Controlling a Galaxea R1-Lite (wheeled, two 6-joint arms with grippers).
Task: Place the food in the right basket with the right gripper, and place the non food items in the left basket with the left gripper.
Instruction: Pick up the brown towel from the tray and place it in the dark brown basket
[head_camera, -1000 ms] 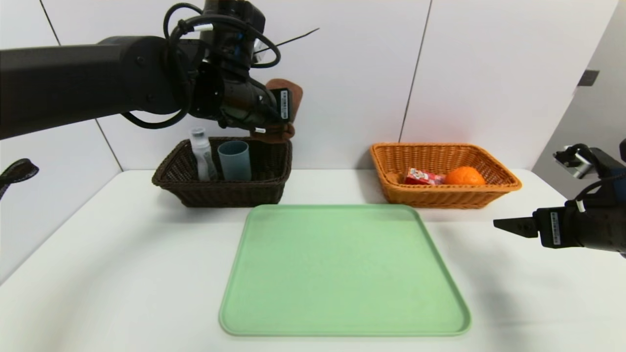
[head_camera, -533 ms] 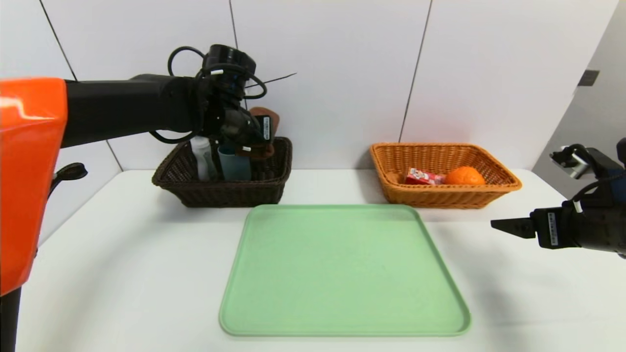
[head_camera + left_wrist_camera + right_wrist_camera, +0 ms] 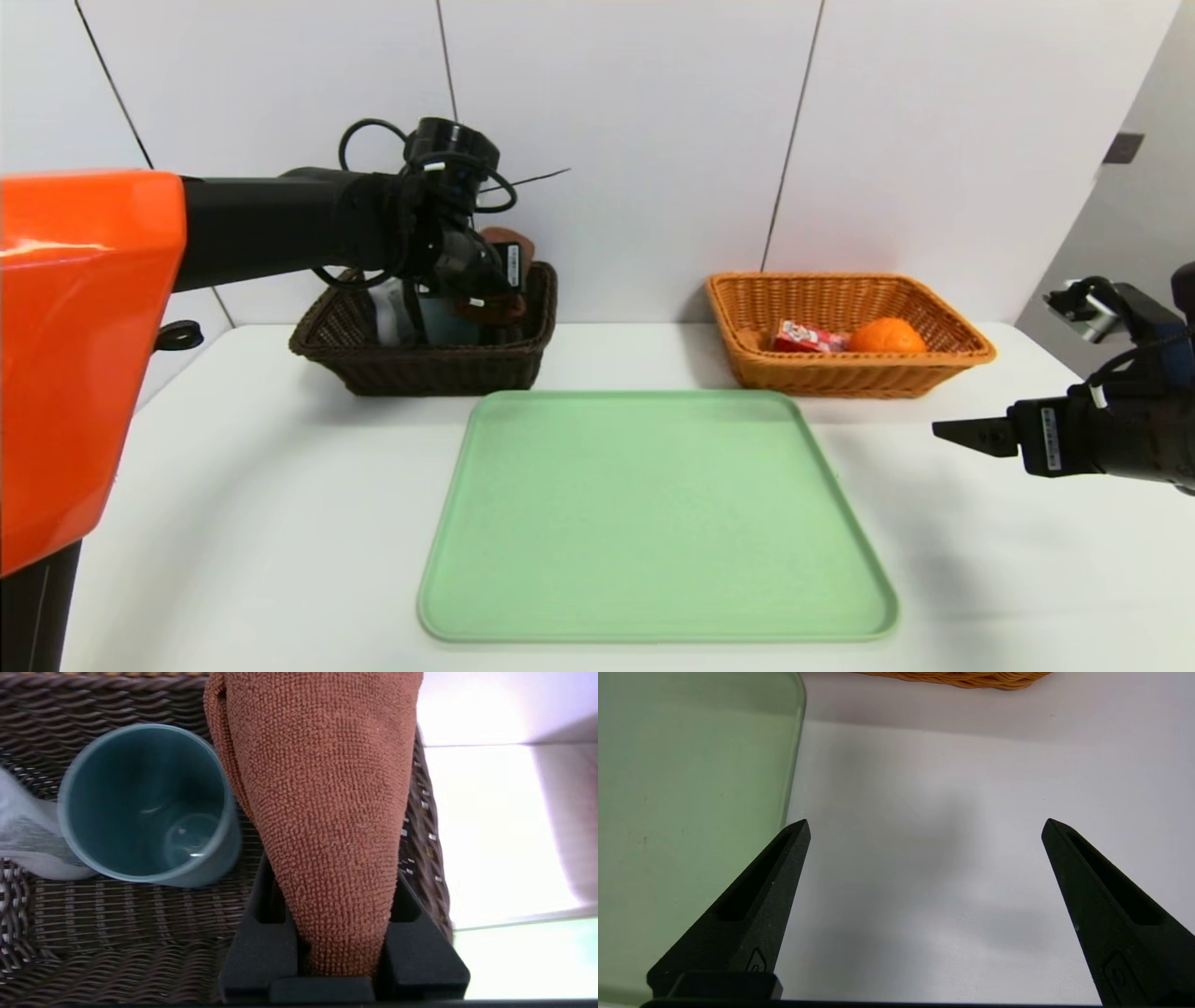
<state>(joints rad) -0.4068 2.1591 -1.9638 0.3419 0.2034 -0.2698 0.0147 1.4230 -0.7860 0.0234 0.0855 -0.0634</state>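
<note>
While the left gripper hung inside the dark left basket, its two black fingers were clamped on one rust-brown cloth, which ran out from between them toward the basket's rim on the tray-free far side. Just beside the gripper, on the side away from the right basket, stood one blue-grey cup, upright with its mouth open to the wrist camera, and touching that cup, farther from the gripper, lay or stood one pale bottle; whether it was upright could not be told. The left basket thus held three non-food items: one cloth in the gripper's hold, one cup, one bottle. Ahead of the right gripper and well apart from it sat the orange right basket, holding two food items: one red snack packet and one orange, touching each other. The right gripper hovered over the white table with its two fingers spread wide and nothing between them, the right edge of the one green tray lying just beneath its inner fingertip. The tray, one in number, carried no items and lay between the two grippers, nearer the right one. Two baskets, two grippers and five sorted items were counted in all.
</note>
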